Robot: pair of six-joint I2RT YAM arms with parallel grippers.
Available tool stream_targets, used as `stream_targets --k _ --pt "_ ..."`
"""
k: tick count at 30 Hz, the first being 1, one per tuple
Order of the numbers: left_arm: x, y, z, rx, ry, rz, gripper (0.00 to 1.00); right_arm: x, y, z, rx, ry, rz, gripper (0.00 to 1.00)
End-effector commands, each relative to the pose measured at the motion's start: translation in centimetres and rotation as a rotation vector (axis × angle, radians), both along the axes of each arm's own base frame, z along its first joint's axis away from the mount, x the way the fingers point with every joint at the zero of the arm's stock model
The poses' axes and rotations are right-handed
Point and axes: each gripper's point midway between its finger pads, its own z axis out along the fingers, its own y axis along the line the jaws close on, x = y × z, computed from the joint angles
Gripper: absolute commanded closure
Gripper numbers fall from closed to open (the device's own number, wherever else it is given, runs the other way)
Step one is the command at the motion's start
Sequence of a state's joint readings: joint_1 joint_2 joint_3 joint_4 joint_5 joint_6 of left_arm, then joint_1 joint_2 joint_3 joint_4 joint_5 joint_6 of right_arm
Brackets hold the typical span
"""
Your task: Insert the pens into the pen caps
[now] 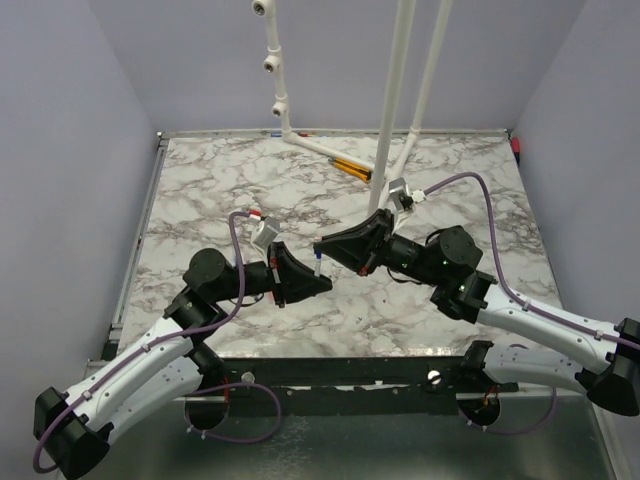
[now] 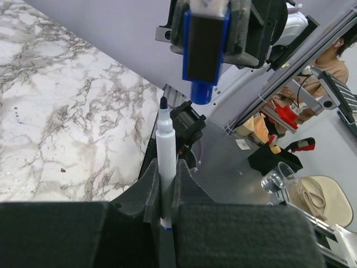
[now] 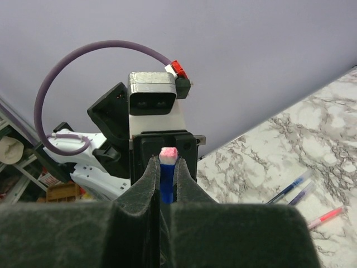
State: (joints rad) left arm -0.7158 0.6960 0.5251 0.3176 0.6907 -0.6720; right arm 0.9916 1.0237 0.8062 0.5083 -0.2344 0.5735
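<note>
Left claw (image 2: 165,180) pinches a pen (image 2: 165,142), right claw (image 3: 165,165) the blue cap (image 3: 166,177); left wrist view shows tip just below cap.

Desk (image 1: 450,310): white marble pattern, grey veining. At the far edge, orange-and-black sticks (image 1: 350,166) lie beside the foot of a white pipe frame (image 1: 322,148). Right wrist view: two thin bluish pens (image 3: 290,190) lie flat side by side, with a pink-red pen (image 3: 325,218) near them.
</note>
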Motion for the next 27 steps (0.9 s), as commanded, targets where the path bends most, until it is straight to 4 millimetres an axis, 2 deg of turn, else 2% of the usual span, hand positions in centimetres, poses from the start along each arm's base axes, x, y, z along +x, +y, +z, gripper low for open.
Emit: stream_targets --k 1,27 --pt "-1.05 0.20 0.85 -0.032 -0.034 -0.037 1.00 0.52 -0.22 2.34 0.050 -0.061 -0.052 0.99" --pt "-1.45 0.58 1.52 -0.060 -0.057 -0.029 1.00 0.05 0.53 1.70 0.026 -0.058 -0.037 0.99"
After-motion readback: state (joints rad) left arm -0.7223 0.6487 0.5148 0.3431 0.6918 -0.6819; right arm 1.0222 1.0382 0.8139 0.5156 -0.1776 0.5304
